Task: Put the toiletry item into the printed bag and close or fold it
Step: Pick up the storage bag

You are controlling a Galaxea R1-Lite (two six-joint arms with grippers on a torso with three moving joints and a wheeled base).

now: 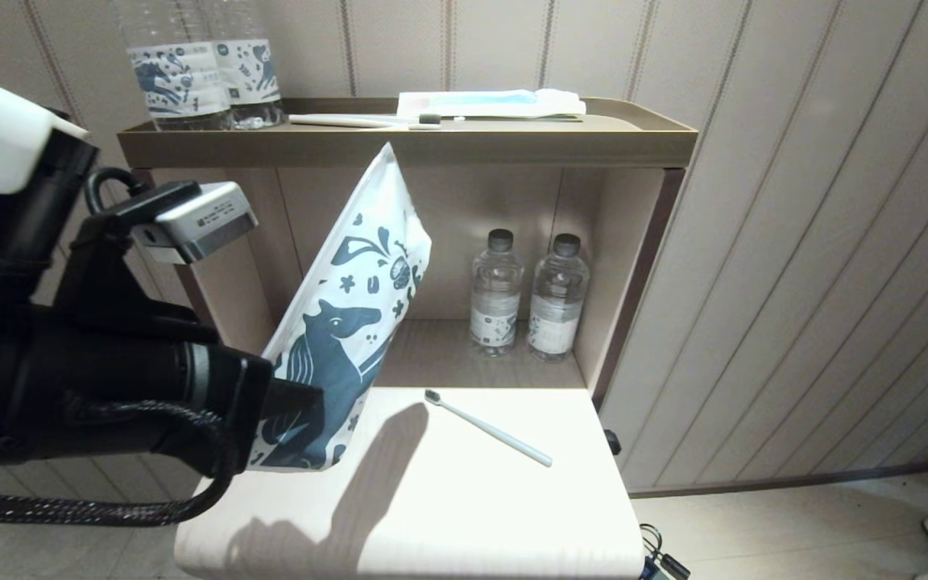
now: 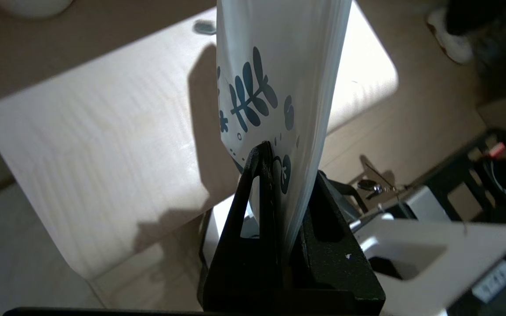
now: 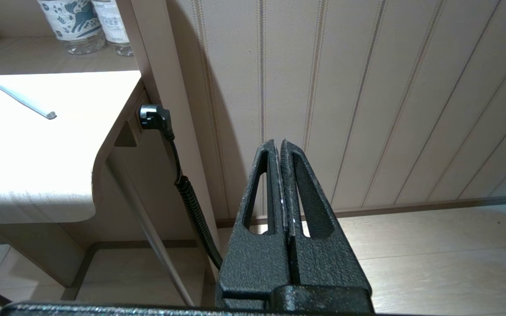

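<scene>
My left gripper (image 1: 303, 403) is shut on the lower end of the printed bag (image 1: 351, 314), a white pouch with a dark blue horse and flowers. The bag stands up at a tilt above the left side of the white table (image 1: 432, 515). In the left wrist view the printed bag (image 2: 275, 83) rises out from between my left gripper (image 2: 279, 162) fingers. The toiletry item (image 1: 486, 428), a slim pale toothbrush with a dark bristle head, lies flat on the table right of the bag; the toiletry item (image 3: 16, 96) also shows in the right wrist view. My right gripper (image 3: 280, 145) is shut and empty, low beside the table's right.
A brown shelf unit (image 1: 408, 145) stands behind the table. On top lie a white toothbrush with a black band (image 1: 367, 121), a packet with a light-blue stripe (image 1: 488, 102) and two bottles (image 1: 198, 72). Two more water bottles (image 1: 524, 294) stand in the lower niche. A black cable (image 3: 182, 184) hangs by the table's right edge.
</scene>
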